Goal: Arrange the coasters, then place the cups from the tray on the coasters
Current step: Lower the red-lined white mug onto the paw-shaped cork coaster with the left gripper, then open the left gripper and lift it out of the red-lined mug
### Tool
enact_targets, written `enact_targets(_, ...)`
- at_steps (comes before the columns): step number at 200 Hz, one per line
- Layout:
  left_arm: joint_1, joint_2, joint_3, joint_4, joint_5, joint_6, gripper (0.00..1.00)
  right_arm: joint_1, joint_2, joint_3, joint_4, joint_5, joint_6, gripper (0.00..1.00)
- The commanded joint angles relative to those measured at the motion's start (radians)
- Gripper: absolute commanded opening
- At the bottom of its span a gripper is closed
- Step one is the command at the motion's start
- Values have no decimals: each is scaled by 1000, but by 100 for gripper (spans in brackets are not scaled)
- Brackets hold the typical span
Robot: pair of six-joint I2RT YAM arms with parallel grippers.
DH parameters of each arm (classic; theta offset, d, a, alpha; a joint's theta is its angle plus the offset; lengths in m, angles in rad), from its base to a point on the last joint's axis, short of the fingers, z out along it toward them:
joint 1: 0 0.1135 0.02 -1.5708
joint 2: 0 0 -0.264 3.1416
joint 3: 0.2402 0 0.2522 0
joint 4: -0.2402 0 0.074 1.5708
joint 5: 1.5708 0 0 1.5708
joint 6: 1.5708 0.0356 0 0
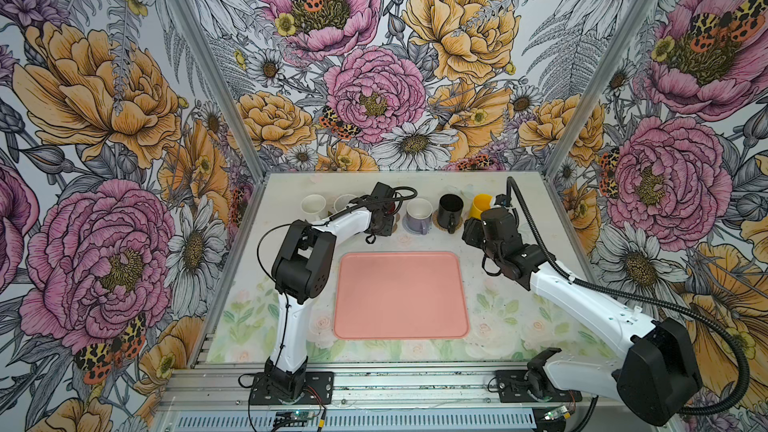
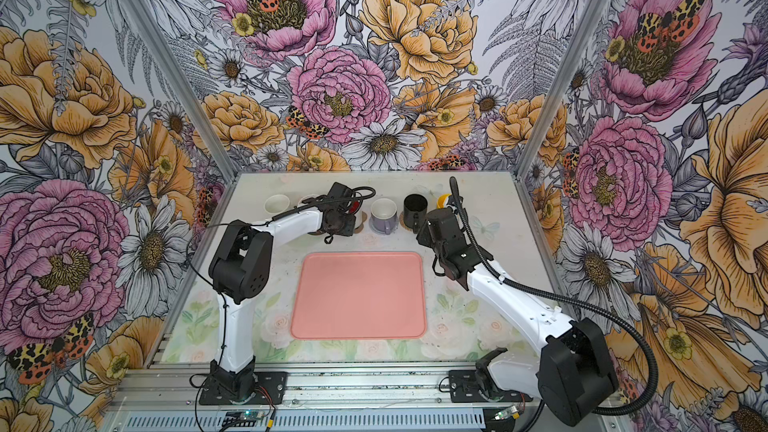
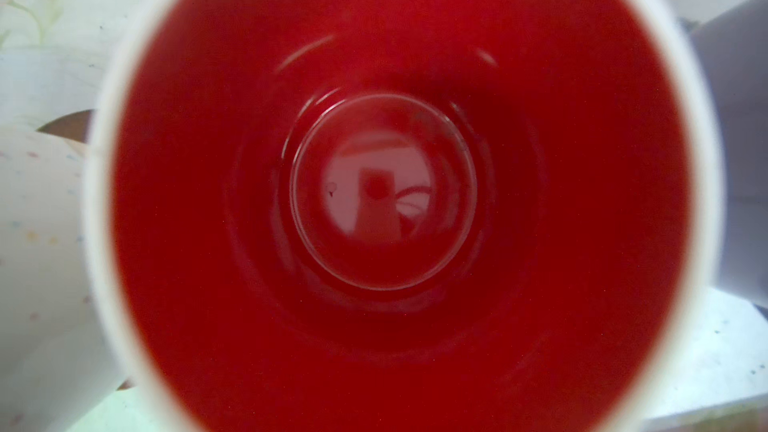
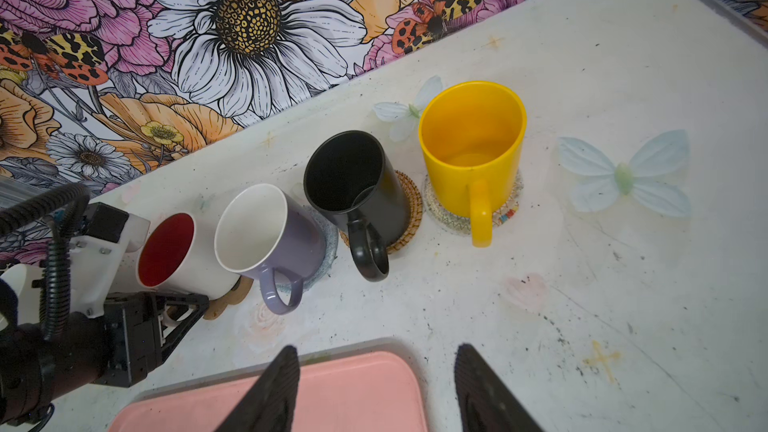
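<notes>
Centrally, tray (image 1: 401, 297): salmon, rounded corners, low rim, bare; open desk (image 1: 519, 317) flanks it.
Mugs: far-edge row of white pair (image 1: 313, 205), red-lined (image 4: 166, 249), lavender (image 4: 270, 238), black (image 4: 353, 184), yellow (image 4: 471, 147).
Coasters: paw shape (image 4: 232, 297), grey-blue weave (image 4: 330, 238), rattan (image 4: 409, 201), pale weave (image 4: 436, 209) under the last four.
Left jaws: beside red-lined mug's base; gap cannot be told.
Right jaws: apart, empty, by tray's far corner.

My stereo head's mounted high over the near edge, so both top views look down on the whole desk (image 1: 494, 305). Left wrist cam stares straight into the red-lined mug (image 3: 382, 201), blurry close. Right wrist cam hangs back, angled across the row of cups (image 4: 266, 234), catching that same mug.
</notes>
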Motion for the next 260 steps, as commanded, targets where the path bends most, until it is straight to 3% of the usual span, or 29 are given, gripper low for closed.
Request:
enact_targets(1, 9, -5, 21, 23, -17, 6, 44, -6, -4, -9, 14, -5, 6, 62)
enact_targets(132, -7, -106, -26, 22, -2, -6, 72, -7, -31, -20, 14, -5, 12, 62)
enact_targets(194, -22, -206, -53, 23, -10, -6, 92, -8, -65, -37, 15, -7, 10, 64)
enact_targets(260, -31, -387, -120, 25, -24, -5, 99, -7, -93, -45, 14, -23, -22, 67)
